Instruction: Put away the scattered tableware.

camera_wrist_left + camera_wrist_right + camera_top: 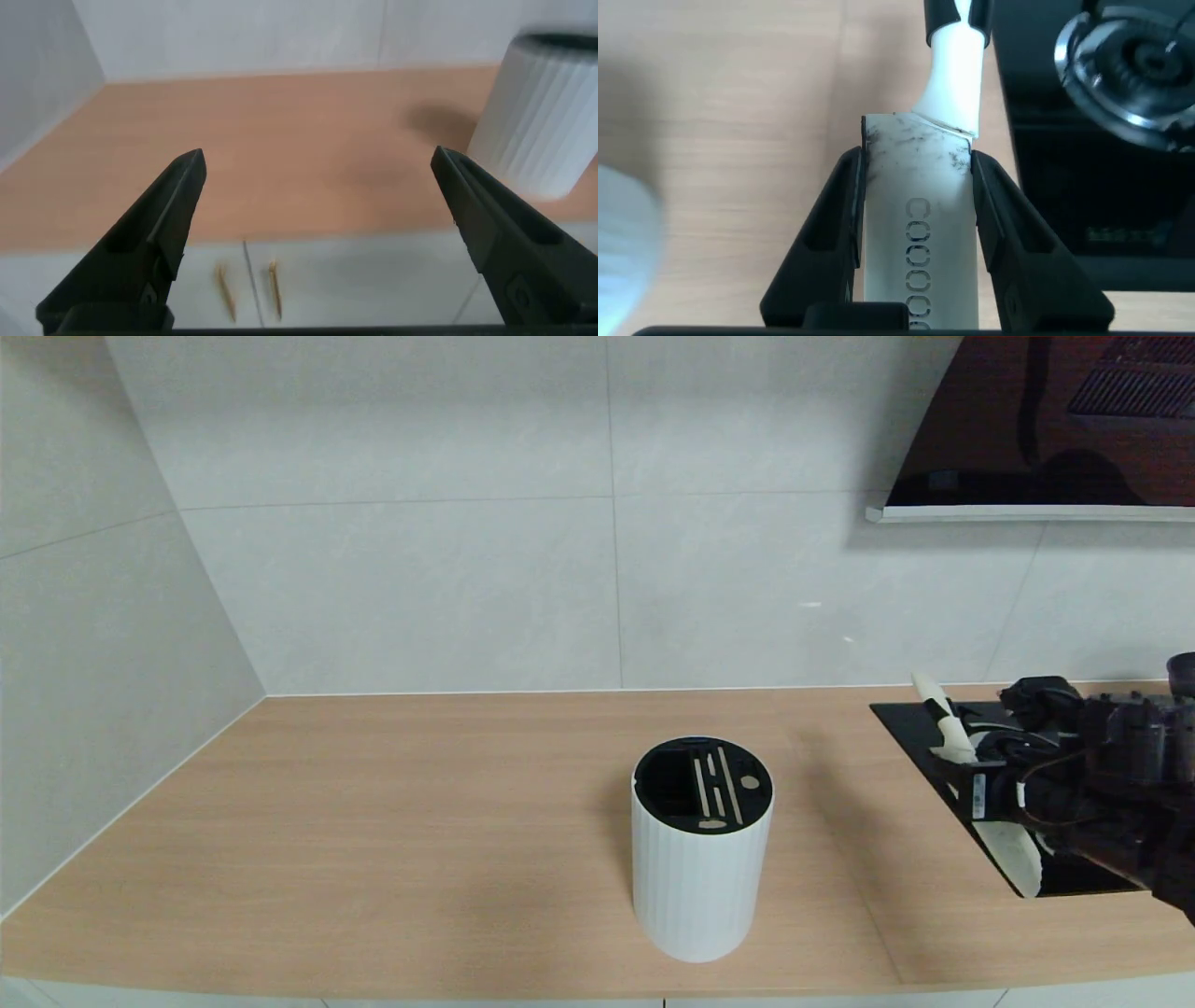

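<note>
A white ribbed utensil holder (698, 863) with a black slotted top stands upright near the counter's middle; it also appears in the left wrist view (544, 112). My right gripper (991, 793) hovers over the stove's left edge, shut on a white knife (1016, 859). The knife's handle points toward the back wall and its blade toward the front edge. In the right wrist view, the gripper (918, 168) clamps the smudged white blade (920, 243) flat between both fingers. My left gripper (318, 163) is open and holds nothing, in front of the counter's front edge, left of the holder.
A black stove (920, 737) is set into the wooden counter (420, 803) at the right, its burner (1134, 65) close to the knife. A dark range hood (1046, 429) hangs above. Tiled walls close the back and left. Cabinet doors with handles (224, 285) lie below.
</note>
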Motion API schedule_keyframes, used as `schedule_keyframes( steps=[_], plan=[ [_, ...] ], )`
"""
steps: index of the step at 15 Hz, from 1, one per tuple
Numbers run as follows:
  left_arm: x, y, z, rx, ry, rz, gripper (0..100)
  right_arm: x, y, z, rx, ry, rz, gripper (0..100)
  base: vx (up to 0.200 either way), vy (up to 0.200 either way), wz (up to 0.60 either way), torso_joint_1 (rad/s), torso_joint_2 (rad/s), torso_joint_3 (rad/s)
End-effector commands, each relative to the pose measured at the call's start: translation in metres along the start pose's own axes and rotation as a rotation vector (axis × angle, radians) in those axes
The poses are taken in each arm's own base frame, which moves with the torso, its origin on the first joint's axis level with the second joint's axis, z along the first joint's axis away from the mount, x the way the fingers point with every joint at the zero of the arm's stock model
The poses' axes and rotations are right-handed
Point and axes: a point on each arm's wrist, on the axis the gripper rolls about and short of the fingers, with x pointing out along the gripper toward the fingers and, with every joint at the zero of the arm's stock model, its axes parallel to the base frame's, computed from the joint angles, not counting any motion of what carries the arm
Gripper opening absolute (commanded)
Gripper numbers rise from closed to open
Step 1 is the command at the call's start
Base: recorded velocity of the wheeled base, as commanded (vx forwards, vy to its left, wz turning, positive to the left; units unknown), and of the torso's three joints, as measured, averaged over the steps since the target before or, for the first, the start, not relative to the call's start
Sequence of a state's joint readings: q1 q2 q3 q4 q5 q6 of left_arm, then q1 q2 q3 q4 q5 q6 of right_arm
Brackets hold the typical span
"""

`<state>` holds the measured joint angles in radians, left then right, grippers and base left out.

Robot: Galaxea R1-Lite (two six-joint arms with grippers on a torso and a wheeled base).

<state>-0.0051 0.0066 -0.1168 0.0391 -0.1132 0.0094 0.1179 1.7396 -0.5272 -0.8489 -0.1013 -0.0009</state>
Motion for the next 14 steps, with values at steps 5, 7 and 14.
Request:
schedule_keyframes(
  steps=[5, 7, 14],
  plan=[
    [0.043, -0.003, 0.114, -0.052, 0.163, -0.461, 100, -0.045, 0.047, 0.079, -0.016, -0.254, 0.183, 0, 0.0, 0.0, 0.0, 0.0, 0.0, 0.0],
    [0.101, 0.0, 0.144, -0.079, 0.206, -0.582, 100, -0.051, 0.07, 0.089, -0.033, -0.27, 0.265, 0, 0.0, 0.0, 0.0, 0.0, 0.0, 0.0],
    [0.194, -0.027, 0.147, -0.237, 0.228, -0.793, 100, -0.081, 0.131, 0.086, 0.023, -0.25, 0.519, 0, 0.0, 0.0, 0.0, 0.0, 0.0, 0.0]
  ],
)
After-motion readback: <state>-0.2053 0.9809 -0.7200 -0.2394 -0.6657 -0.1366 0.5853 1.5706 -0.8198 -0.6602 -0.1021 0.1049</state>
